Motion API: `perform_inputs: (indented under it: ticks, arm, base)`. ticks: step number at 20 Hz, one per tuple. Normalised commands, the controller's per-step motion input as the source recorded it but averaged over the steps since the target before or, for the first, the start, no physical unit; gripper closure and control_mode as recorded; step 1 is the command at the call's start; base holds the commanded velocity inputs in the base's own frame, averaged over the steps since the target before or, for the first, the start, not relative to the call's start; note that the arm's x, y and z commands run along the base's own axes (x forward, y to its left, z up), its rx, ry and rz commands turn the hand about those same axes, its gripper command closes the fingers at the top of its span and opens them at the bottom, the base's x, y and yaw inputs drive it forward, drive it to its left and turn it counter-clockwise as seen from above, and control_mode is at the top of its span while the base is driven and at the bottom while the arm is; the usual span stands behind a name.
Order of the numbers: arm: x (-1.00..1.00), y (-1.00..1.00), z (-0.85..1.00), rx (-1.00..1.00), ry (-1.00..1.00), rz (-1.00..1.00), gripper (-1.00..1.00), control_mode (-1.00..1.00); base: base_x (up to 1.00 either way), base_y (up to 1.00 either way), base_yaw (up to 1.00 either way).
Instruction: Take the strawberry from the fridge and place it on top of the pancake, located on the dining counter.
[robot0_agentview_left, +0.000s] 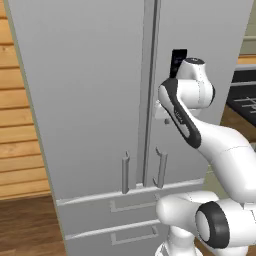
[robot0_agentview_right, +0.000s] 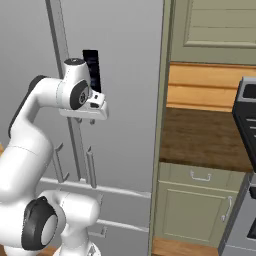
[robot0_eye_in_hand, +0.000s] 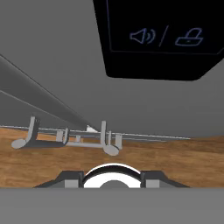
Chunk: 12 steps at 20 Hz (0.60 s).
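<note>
The tall light-grey two-door fridge (robot0_agentview_left: 95, 100) stands shut between a wall of honey-coloured wooden planks (robot0_agentview_left: 17, 125) and a dark brown wall counter (robot0_agentview_right: 207, 137) on pale green cabinets (robot0_agentview_right: 192, 210), with a wood floor (robot0_agentview_left: 27, 225) below. A black panel (robot0_eye_in_hand: 162, 37) on its right door carries a speaker icon and a lock-like icon, no readable words. The white arm's gripper (robot0_eye_in_hand: 113, 177) sits close to that door, jaws wide open with nothing visible between them.
</note>
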Motion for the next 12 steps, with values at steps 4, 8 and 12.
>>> perform_inputs:
  ticks: [4, 8, 12]
  arm:
    - [0.00, 0.00, 0.00, 0.00, 0.00, 0.00, -1.00, 1.00]
    - [0.00, 0.00, 0.00, 0.00, 0.00, 0.00, -1.00, 1.00]
    - [0.00, 0.00, 0.00, 0.00, 0.00, 0.00, -1.00, 1.00]
  base:
    - [-0.32, 0.00, 0.00]
    - [-0.75, 0.02, 0.00]
    - [-0.61, 0.09, 0.00]
